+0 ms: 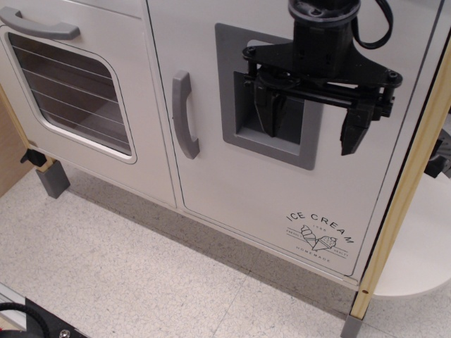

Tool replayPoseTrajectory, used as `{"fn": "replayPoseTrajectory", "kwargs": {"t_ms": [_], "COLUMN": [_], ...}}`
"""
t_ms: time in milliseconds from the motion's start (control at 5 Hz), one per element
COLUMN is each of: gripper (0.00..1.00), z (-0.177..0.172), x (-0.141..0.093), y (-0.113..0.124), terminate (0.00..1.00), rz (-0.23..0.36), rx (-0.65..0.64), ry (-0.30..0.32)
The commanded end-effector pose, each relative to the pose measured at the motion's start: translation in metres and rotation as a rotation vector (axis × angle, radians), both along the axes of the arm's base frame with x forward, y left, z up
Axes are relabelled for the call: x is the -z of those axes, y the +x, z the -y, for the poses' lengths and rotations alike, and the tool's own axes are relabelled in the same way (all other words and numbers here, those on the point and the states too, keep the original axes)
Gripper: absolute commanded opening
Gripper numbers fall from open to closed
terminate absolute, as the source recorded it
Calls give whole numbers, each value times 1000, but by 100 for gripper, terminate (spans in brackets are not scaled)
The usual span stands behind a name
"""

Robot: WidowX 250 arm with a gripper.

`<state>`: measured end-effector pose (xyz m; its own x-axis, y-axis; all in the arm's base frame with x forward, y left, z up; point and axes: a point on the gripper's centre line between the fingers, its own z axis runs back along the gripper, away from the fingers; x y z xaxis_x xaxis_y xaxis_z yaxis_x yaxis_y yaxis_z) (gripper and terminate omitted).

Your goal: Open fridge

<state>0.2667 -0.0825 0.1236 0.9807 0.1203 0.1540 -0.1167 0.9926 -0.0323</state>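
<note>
The fridge door [246, 190] is a large silver-white panel filling the middle of the view, and it looks shut flush with its frame. Its vertical grey curved handle [184, 114] sits near its left edge. A grey recessed ice-dispenser panel [271, 151] is in the upper middle, and an "ICE CREAM" logo [320, 234] is at the lower right. My black gripper [311, 121] hangs in front of the dispenser panel, well to the right of the handle. Its two fingers are spread apart and hold nothing.
A smaller oven door [70, 91] with a wire-rack window and a horizontal grey handle [39, 24] is at the left. A wooden side post [405, 197] borders the fridge on the right. Speckled tile floor [141, 274] lies below. A grey cabinet foot [53, 179] stands at lower left.
</note>
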Motion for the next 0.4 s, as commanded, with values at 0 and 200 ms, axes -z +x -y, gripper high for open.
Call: {"fn": "replayPoseTrajectory", "kwargs": {"t_ms": [0, 200], "gripper": [100, 100], "z": [0, -28], "x": [0, -3], "y": [0, 0], "terminate": [0, 0], "rz": [0, 57], "rx": [0, -96], "ry": [0, 7]}}
